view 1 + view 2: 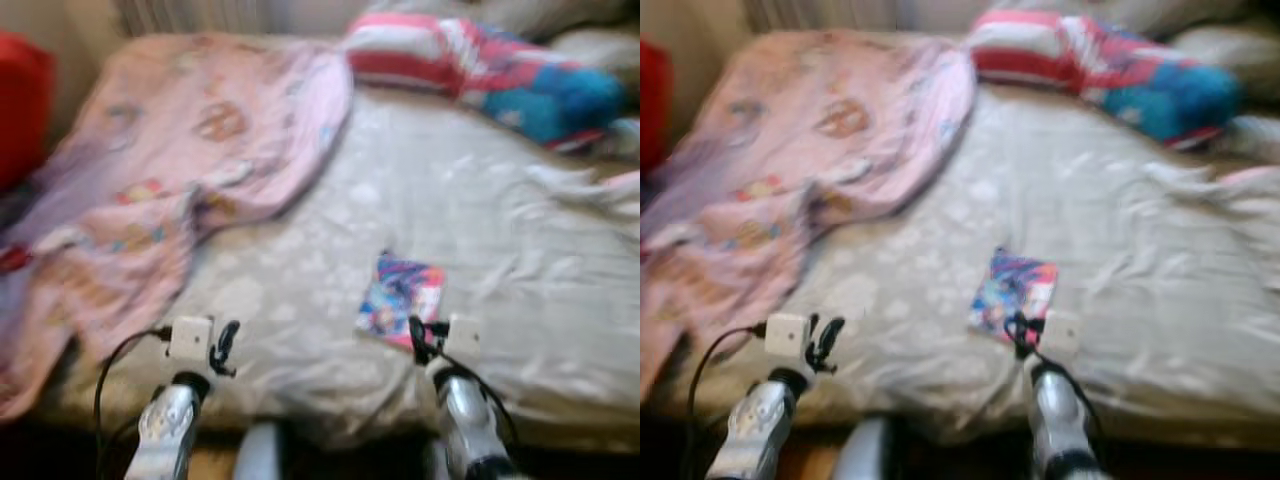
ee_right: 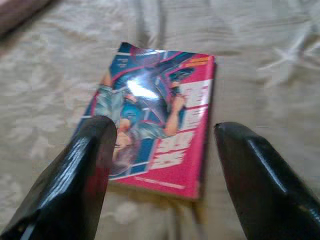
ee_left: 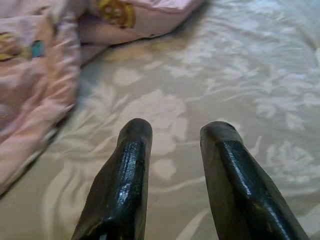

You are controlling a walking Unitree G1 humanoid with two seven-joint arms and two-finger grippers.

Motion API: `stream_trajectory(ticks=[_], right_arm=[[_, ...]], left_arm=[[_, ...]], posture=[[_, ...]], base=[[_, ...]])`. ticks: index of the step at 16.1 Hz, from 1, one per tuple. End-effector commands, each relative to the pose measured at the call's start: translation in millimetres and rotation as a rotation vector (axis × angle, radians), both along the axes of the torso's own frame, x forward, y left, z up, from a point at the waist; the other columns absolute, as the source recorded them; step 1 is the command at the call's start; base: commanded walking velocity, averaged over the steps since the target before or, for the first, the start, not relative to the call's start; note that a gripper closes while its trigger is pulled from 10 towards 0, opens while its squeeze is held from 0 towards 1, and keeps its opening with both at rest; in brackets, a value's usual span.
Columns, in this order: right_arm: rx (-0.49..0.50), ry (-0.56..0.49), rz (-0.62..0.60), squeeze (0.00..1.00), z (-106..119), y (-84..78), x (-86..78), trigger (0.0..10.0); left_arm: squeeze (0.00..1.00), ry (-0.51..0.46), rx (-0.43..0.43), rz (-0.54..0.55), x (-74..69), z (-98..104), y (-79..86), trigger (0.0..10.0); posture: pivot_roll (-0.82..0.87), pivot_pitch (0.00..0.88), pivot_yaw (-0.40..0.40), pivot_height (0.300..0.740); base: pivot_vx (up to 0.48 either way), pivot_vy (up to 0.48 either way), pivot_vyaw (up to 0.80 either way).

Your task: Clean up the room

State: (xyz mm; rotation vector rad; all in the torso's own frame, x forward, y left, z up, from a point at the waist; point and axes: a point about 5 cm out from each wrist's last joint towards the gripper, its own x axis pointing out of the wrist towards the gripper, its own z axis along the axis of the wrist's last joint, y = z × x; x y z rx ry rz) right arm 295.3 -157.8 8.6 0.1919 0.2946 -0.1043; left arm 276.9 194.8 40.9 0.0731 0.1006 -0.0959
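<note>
The tidying looked barely begun: a glossy comic book [image 2: 156,131] lay flat on the near middle of the bed [image 1: 500,230], with a pink blanket [image 1: 170,160] crumpled over the far left and a striped red, white and blue bundle [image 1: 480,70] at the far right. The right gripper [image 2: 165,165] hovered just near the book, fingers spread wide and holding nothing. The left gripper [image 3: 175,170], also parted and empty, hung over bare sheet to the left.

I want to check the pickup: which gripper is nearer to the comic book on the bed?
Right. The right gripper hangs open just short of the comic book; the left gripper is off to its left, over bare bedsheet.
</note>
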Motion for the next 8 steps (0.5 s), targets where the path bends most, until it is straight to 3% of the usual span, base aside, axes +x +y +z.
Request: stream_trajectory(ticks=[1, 2, 4, 8], right_arm=[[0.044, 0.047, -0.029, 0.00, -5.7, -7.6, -2.6, 10.0], [0.083, 0.045, -0.033, 0.14, -3.1, -7.2, 1.3, 10.0], [0.173, 0.032, -0.037, 1.00, 4.4, -6.5, 11.1, 10.0], [0.251, 0.015, -0.061, 1.00, 13.0, -12.5, 20.5, 10.0]], left_arm=[[0.00, 0.015, -0.014, -0.019, -3.4, -2.0, -4.1, 10.0], [0.00, 0.011, -0.012, -0.026, -4.6, -0.6, -4.5, 10.0], [0.00, -0.016, -0.006, -0.037, -5.4, 7.5, -4.8, 10.0], [0.00, -0.117, -0.015, -0.050, 1.8, 38.3, -10.4, 10.0]], posture=[[0.15, 0.186, 0.051, 0.615], [0.17, 0.199, 0.054, 0.615], [0.19, 0.232, 0.063, 0.615], [0.23, 0.325, 0.078, 0.615]], base=[[0.000, 0.000, 0.00], [0.000, 0.000, 0.00], [0.000, 0.000, 0.00], [0.000, 0.000, 0.00]])
